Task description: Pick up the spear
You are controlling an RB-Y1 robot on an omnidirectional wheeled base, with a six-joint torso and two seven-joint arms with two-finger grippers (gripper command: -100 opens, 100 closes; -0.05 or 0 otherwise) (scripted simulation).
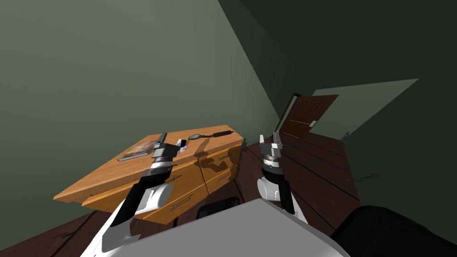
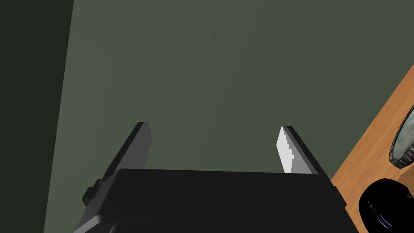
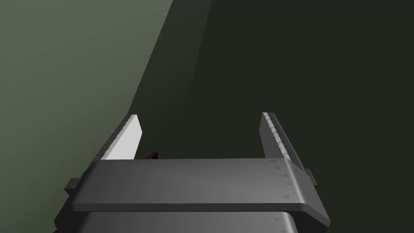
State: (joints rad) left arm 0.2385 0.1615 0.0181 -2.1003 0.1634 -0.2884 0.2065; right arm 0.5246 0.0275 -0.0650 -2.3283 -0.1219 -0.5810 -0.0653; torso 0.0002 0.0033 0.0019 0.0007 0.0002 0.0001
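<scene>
My left gripper hovers, fingers spread, above the orange wooden dresser, near the slim dark spear. My right gripper hangs spread alongside.

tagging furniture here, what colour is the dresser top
Warm orange-brown, with a wood look. The dresser top shows best in the head view.

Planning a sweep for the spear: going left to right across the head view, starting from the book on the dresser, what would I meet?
Book → disc → spear → right gripper → wooden door.
</scene>
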